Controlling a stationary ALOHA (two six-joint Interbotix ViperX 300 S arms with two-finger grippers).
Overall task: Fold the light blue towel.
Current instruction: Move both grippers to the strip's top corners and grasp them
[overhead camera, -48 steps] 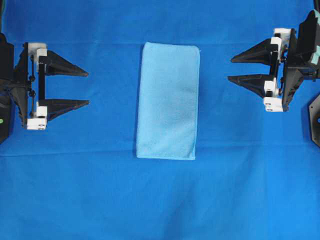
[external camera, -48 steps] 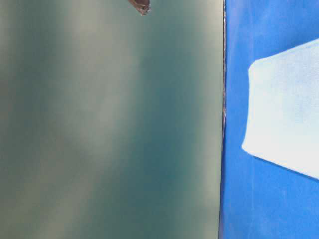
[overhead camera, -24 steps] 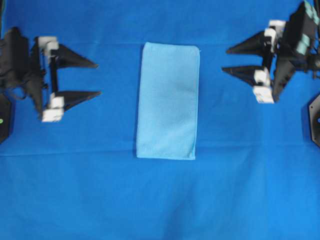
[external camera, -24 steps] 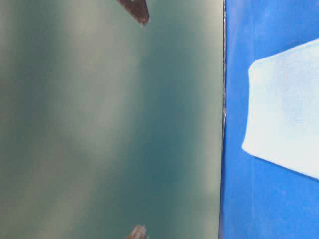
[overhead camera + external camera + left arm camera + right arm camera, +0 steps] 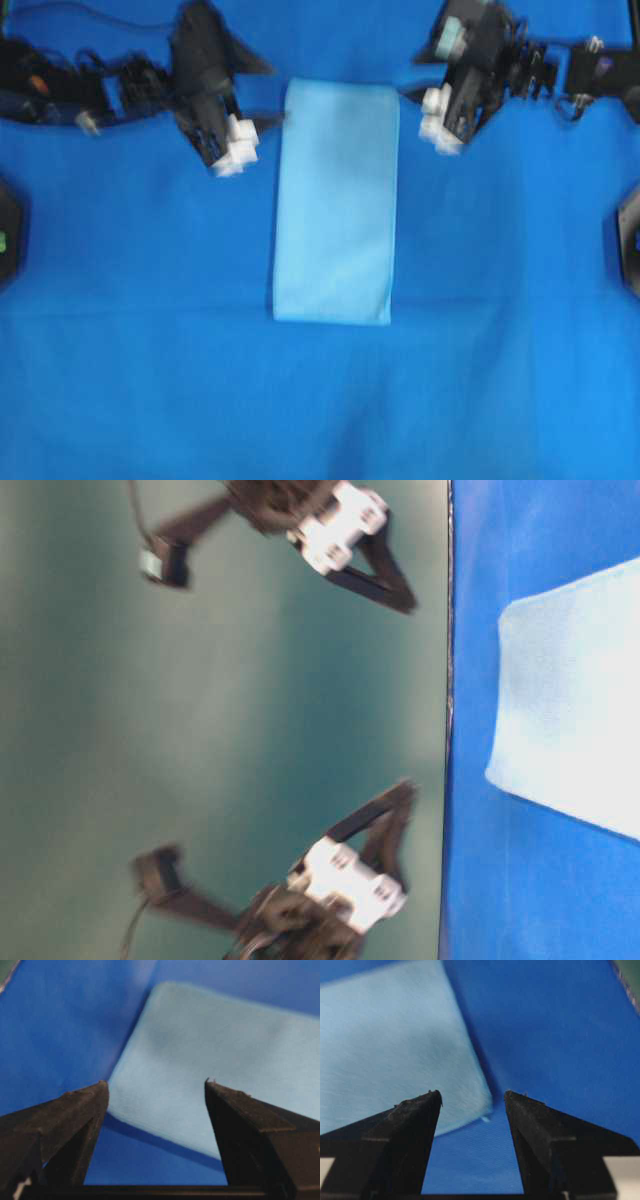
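At the middle of the desk, the light blue towel is seen lying flat on the royal-blue sheet as a tall narrow rectangle, apparently folded, its long sides running up and down the overhead view. The whole overhead picture is softened by blur, so the towel's hem cannot be made out there. The left tool is found just beside the towel's upper left corner, and the right tool just beside its upper right corner; the fingertips of both are smeared and partly covered by their own wrists, and whether either touches the cloth cannot be told. From the left wrist camera the two dark fingers are shown set well apart, with the towel's corner framed between them and nothing gripped. From the right wrist camera the fingers are likewise held apart, the towel's corner and a small pale tag lying just past the tips. In the table-level view, which is turned on its side, only one end of the towel is caught at the frame's right edge, and both tools appear blurred before a dim green background.
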